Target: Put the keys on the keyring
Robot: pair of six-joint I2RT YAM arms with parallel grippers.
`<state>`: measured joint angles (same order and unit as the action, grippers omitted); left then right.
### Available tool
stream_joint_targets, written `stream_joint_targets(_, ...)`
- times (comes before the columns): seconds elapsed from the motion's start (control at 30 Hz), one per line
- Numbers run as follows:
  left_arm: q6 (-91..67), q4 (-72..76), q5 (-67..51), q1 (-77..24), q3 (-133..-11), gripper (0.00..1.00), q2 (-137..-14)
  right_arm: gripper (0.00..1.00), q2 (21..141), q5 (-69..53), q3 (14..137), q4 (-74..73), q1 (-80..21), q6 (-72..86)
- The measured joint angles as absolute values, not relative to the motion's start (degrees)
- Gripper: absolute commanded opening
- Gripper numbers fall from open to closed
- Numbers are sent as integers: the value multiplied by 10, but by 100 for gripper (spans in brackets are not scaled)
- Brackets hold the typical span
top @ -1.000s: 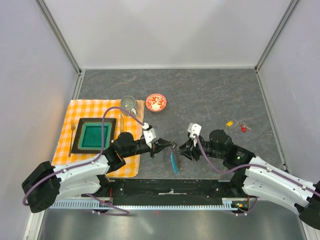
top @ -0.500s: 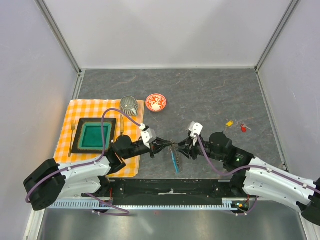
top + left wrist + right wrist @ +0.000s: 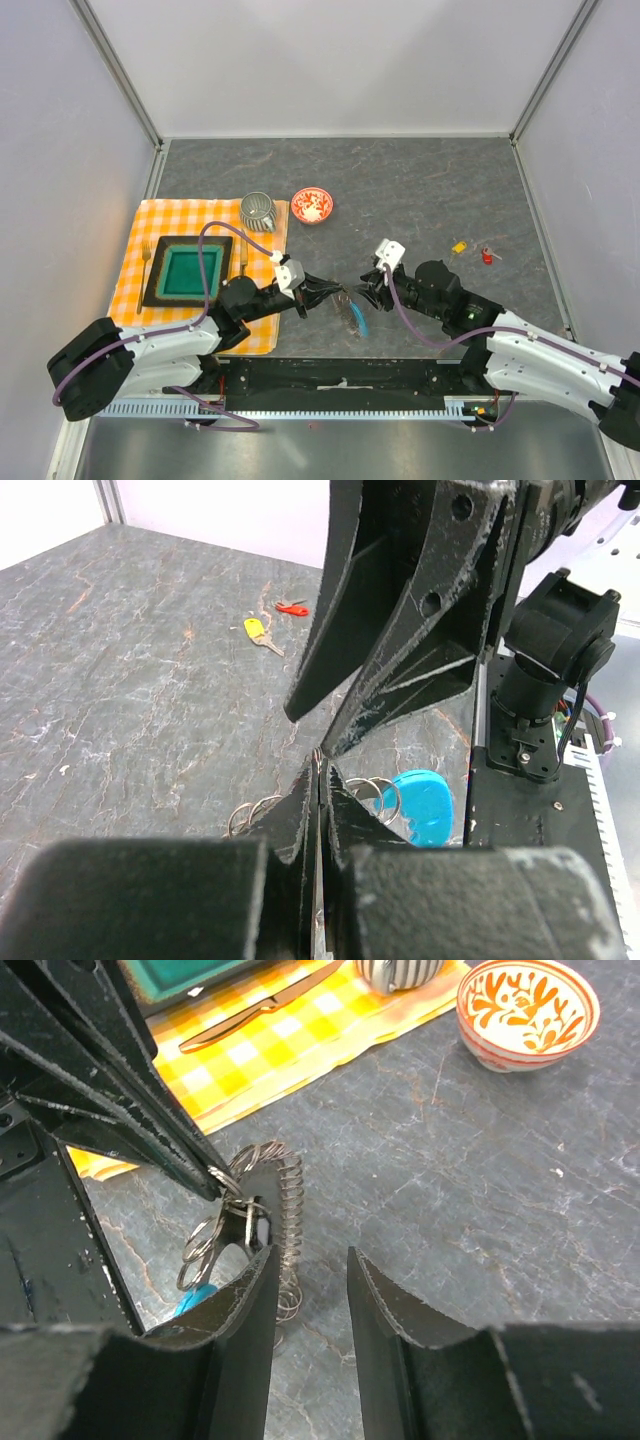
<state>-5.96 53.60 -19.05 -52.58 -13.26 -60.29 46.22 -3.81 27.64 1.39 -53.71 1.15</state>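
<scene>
The keyring (image 3: 286, 1198) is a cluster of thin metal rings and a coil spring with a bright blue tag (image 3: 425, 805). It hangs between the grippers in the top view (image 3: 352, 312). My left gripper (image 3: 335, 292) is shut on one of its rings (image 3: 222, 1175). My right gripper (image 3: 310, 1290) is open, facing the left one, with its fingers just above the spring and rings and touching nothing. A yellow key (image 3: 458, 246) and a red key (image 3: 487, 257) lie apart at the right, and also show in the left wrist view (image 3: 257, 630). I cannot make out the black key.
A red patterned bowl (image 3: 312, 205) and a ribbed metal cup (image 3: 257, 210) stand behind the grippers. An orange checked placemat (image 3: 150, 225) at the left holds a green-and-black tray (image 3: 188, 271), a fork and a knife (image 3: 270, 1005).
The left gripper has stayed almost still with the ring. The blue tag has swung from hanging straight to slanting right. The right gripper has edged toward the back.
</scene>
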Motion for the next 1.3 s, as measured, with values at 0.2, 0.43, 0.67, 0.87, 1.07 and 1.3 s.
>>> stream_joint_targets(0.2,-60,544,-198,-526,-131,2,-603,45,451,-93,277,24,-489,-2)
stream_joint_targets(0.43,-59,548,-216,-526,-131,2,-604,45,456,-180,282,30,-457,-14)
stream_joint_targets(0.67,-59,555,-230,-526,-131,2,-608,43,463,-245,291,35,-455,-20)
stream_joint_targets(0.87,-59,563,-241,-526,-131,2,-613,40,473,-263,291,35,-451,-23)
stream_joint_targets(1.07,-59,564,-256,-526,-131,2,-613,34,479,-273,291,35,-448,-27)
stream_joint_targets(1.3,-59,570,-272,-526,-131,2,-613,28,479,-279,291,35,-444,-31)
